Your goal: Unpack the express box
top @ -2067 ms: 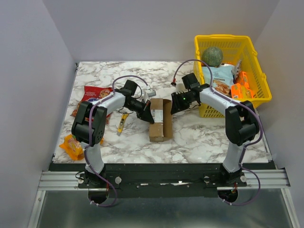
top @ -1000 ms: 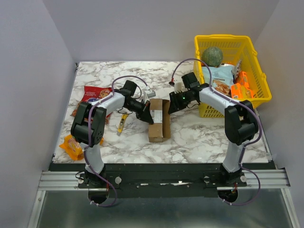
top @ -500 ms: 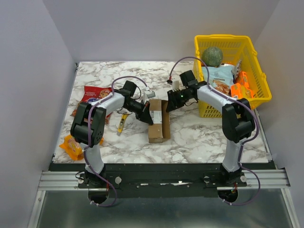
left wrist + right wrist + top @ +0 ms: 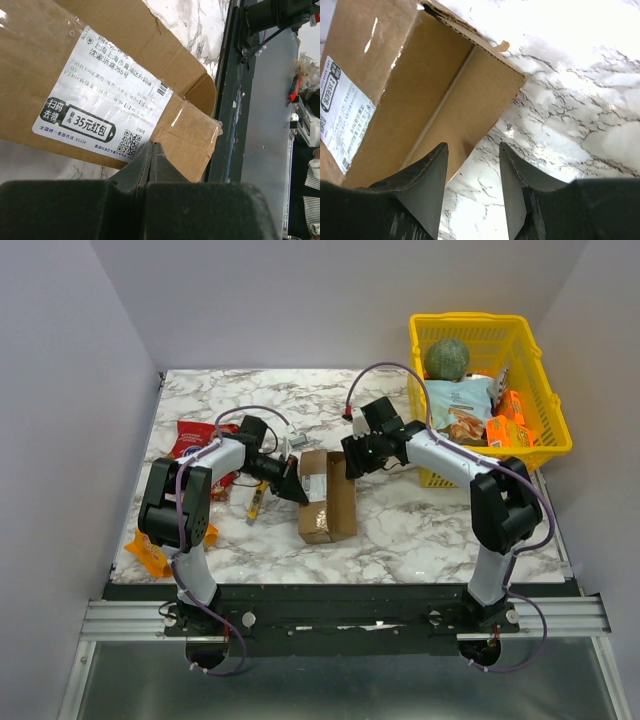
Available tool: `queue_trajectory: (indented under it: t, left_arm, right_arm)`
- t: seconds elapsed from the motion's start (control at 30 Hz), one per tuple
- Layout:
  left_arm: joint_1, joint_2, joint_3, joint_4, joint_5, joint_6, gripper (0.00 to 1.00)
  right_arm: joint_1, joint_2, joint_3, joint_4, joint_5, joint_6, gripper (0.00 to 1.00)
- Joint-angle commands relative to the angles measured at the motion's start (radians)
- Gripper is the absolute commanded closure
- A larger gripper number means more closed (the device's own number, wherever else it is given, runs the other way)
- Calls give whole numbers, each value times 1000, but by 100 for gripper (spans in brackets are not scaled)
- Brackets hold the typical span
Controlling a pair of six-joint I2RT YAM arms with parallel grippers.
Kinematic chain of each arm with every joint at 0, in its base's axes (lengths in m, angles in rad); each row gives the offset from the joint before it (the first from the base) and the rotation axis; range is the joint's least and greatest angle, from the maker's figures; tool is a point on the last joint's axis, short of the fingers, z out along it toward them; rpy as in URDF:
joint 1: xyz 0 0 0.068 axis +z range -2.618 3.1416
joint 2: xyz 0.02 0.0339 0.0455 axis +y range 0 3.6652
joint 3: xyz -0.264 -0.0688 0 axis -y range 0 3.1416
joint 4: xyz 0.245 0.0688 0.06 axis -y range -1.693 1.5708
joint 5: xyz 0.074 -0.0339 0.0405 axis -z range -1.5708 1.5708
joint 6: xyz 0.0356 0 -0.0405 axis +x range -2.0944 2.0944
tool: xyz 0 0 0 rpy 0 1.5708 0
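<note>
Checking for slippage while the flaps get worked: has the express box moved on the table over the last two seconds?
Yes. The express box has slid slightly to the left in the top view, away from the yellow basket.

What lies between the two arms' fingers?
The far end of the long brown cardboard express box, as the top view shows.

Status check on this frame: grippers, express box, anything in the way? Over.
Left gripper shut, tips at the left edge of the express box. Right gripper open at its far right corner. Box flat on table, its long right side open. Nothing between grippers and box.
</note>
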Motion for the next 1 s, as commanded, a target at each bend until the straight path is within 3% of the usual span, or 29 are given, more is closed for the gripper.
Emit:
queue_trajectory:
  t: [0.0, 0.3, 0.4, 0.43, 0.5, 0.53, 0.63, 0.77, 0.87, 0.97]
  left_arm:
    - [-2, 32, -44, 8, -114, 54, 100]
    - [-2, 29, -87, 36, -146, 57, 100]
    - [2, 29, -93, 48, -156, 49, 100]
    - [2, 31, -89, 47, -161, 45, 100]
    - [5, 31, -87, 42, -173, 43, 100]
    - [6, 29, -87, 37, -190, 45, 100]
    - [35, 8, -89, 5, -212, 83, 100]
    - [78, 0, -86, -21, -262, 122, 100]
    - [89, -11, -49, -39, -229, 85, 100]
    - [86, -110, -9, 2, -160, -10, 100]
  right_arm:
    - [-4, 56, 17, 23, -135, -27, 45]
    - [-4, 153, 81, -17, -273, -43, 38]
    - [-4, 160, 89, -19, -325, -73, 58]
    - [-6, 157, 90, -19, -327, -78, 75]
    - [-6, 134, 96, -19, -296, -74, 95]
    - [-6, 118, 100, -20, -223, -66, 100]
    - [-6, 38, 130, -49, -116, -58, 99]
    - [-6, -42, 214, -149, -121, -66, 100]
    - [-4, -36, 285, -258, -76, -57, 100]
    - [-3, -56, 252, -263, 16, -58, 100]
